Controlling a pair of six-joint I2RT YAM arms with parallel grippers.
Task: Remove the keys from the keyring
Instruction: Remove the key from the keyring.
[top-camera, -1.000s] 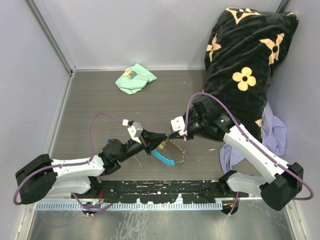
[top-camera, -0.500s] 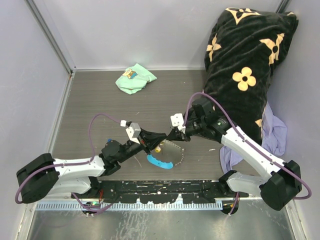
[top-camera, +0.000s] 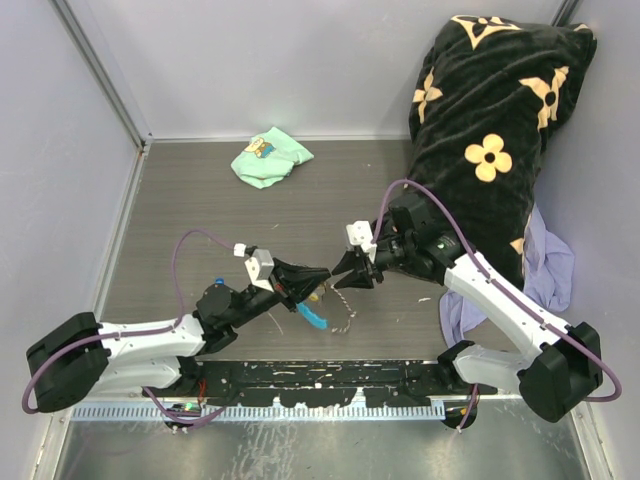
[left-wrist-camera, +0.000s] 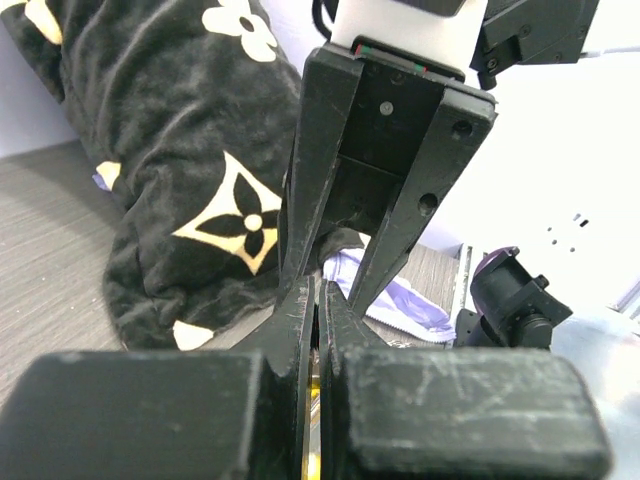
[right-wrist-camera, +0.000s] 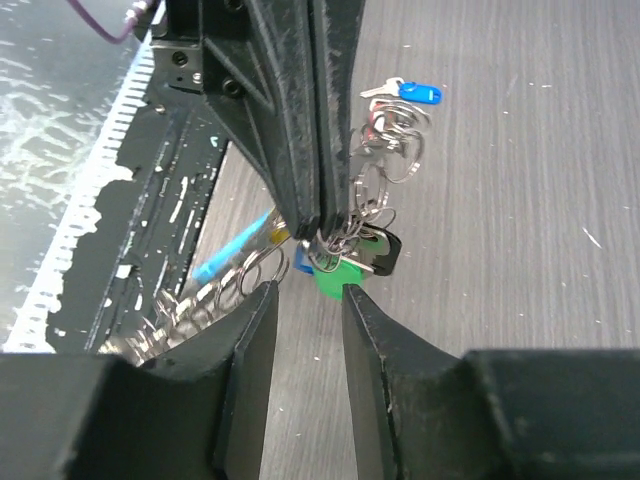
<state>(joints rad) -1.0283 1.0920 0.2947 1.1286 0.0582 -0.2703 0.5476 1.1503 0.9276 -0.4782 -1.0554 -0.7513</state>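
**Left gripper pinches the keyring above the table while the right gripper's jaws stand apart**

The keyring (right-wrist-camera: 378, 188) is a tangle of small silvery rings hanging from the tips of the left gripper (top-camera: 322, 273), which is clenched on it. Keys cluster in that bundle. A green tag sits lowest, a dark tag is beside it, and a blue-tagged key (right-wrist-camera: 418, 92) lies apart on the table. A thin grey chain (right-wrist-camera: 185, 310) trails down from the rings, and the sky-blue fob (right-wrist-camera: 232, 254) hangs beside it. From above, the fob (top-camera: 312, 316) and the chain (top-camera: 346, 312) dangle just under the two meeting grippers, near the front middle of the table.

The right gripper (top-camera: 340, 272) faces the left one tip to tip. Its jaws are released and spread, with the green tag just beyond its fingertips (right-wrist-camera: 262, 300); nothing is gripped between them.

The table (top-camera: 200, 210) is grey wood-grain, boxed in by pale walls (top-camera: 300, 60), with a perforated black rail (top-camera: 320, 375) along the near edge. A mint-green cloth (top-camera: 270, 157) lies crumpled at the back. A black plush blanket (top-camera: 490, 130) with cream flower motifs is heaped in the right corner, and a lavender cloth (top-camera: 548, 265) lies at its foot.
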